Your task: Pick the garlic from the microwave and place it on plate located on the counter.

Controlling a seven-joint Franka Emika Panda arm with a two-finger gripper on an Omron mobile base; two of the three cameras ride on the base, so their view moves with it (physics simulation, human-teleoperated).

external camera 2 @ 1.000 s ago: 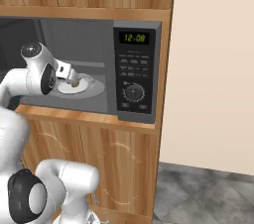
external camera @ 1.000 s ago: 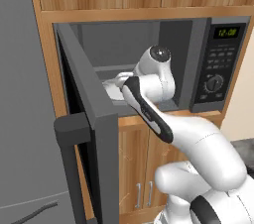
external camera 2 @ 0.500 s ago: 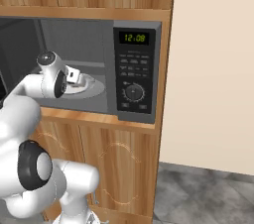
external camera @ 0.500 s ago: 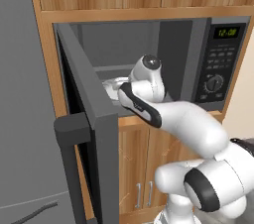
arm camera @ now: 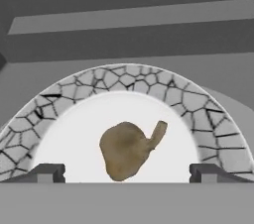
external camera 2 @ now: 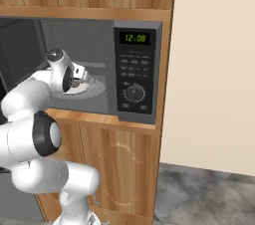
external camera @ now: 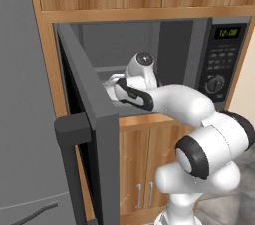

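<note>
Hand view: open pincer (arm camera: 127, 172) straddles the garlic (arm camera: 128, 149), lying mid-plate (arm camera: 208, 129) inside the microwave (external camera: 199, 69).

White rounded arm (external camera: 199, 119), dark joints

matt garlic (arm camera: 128, 149), crackle-rimmed glossy plate (arm camera: 198, 114)

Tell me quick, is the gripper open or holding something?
Gripper: open, holding nothing; fingertips straddle the small olive-tan garlic bulb on the white plate.
</note>
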